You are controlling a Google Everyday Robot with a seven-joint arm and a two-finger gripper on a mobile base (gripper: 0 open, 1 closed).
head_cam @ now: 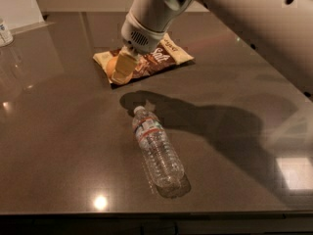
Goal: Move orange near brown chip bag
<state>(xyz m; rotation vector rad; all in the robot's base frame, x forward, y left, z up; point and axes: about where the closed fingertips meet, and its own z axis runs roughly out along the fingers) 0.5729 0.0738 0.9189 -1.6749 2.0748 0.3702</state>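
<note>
Camera view. The arm (234,13) reaches in from the upper right across the dark table (54,131). The gripper (120,68) hangs over the left end of the brown chip bag (164,58), toward the far side of the table. Its tan fingers (125,66) are closed around the orange (112,64), which shows as a rounded shape on their left side. Whether the fruit touches the bag cannot be told; the shadow cast nearer on the table suggests it is held clear.

A clear water bottle (157,148) lies on its side, nearer and slightly right, well apart from the bag.

Handling judgement: the orange looks firm, fairly light and smooth-skinned, and will likely roll once released. Best grip is across its widest middle. The bag is soft and crinkly, a poor landing spot; bare table just beside it looks safer.
</note>
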